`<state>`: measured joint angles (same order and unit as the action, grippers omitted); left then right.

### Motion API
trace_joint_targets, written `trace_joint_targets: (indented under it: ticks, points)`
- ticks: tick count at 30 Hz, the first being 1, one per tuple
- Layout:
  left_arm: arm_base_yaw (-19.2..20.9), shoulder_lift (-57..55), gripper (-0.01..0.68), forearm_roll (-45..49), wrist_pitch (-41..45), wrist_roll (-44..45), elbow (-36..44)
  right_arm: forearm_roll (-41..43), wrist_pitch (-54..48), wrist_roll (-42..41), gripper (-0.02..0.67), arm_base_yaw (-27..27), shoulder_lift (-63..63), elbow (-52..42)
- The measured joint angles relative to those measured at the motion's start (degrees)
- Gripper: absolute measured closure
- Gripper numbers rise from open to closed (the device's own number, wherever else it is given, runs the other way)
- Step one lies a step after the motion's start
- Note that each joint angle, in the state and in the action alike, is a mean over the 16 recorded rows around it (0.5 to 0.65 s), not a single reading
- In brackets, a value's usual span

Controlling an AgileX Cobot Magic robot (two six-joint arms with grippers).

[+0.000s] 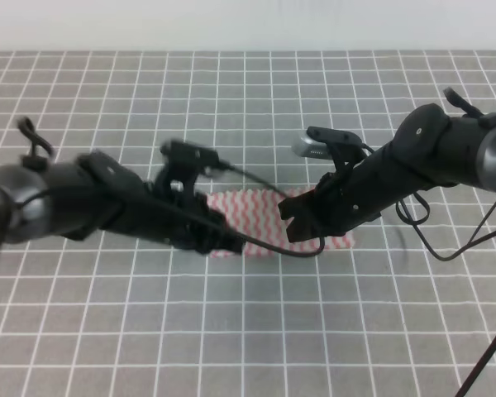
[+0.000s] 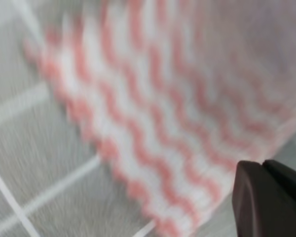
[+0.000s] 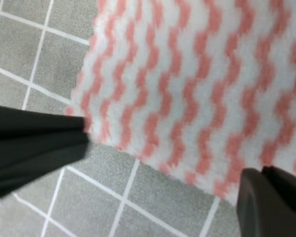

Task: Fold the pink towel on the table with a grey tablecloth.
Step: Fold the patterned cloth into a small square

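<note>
one pink towel (image 1: 260, 217) lies flat near the middle of the table with a grey tablecloth (image 1: 248, 331), pink-and-white wavy stripes up. we see both arms low over it. the left gripper (image 1: 219, 241) sits at the towel's left edge; the left wrist view is blurred and shows only one dark fingertip (image 2: 269, 197), so we cannot tell its jaw state. the right gripper (image 1: 302, 225) stands spread, its fingers (image 3: 34, 143) straddling the towel's far edge without clamping it.
</note>
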<state>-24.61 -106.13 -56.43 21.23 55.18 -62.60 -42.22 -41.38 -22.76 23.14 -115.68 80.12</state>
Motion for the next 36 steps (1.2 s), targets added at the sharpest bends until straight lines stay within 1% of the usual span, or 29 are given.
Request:
trace_joint_targets:
  ticks: [7,13,17,21,29,33,36]
  points:
    - [0.6,2.5,0.676,-2.8,-1.7,0.2,-0.3,2.0,-3.4,1.8,0.662,-1.0,0.0,2.7]
    - [1.8,1.0,0.676,-6.2,-1.8,0.4,-1.9,5.8,-6.7,5.5,0.645,-2.4,0.0,5.4]
    - [2.6,-1.4,0.677,-7.9,0.3,0.4,-3.6,8.7,-8.2,8.7,0.596,-3.2,0.0,6.4]
    - [3.2,-4.0,0.677,-8.6,2.1,0.3,-5.1,12.5,-8.5,12.8,0.53,-3.6,0.0,6.8]
    - [3.5,-7.7,0.677,-8.7,3.5,0.3,-6.7,19.4,-7.9,20.1,0.413,-3.8,0.0,6.8]
    - [3.5,-8.8,0.677,-8.9,3.6,0.3,-6.9,22.2,-7.0,22.9,0.394,-3.8,0.0,6.8]
    - [3.6,-9.3,0.677,-9.0,3.7,0.3,-6.9,23.3,-6.2,23.9,0.393,-3.8,0.0,6.8]
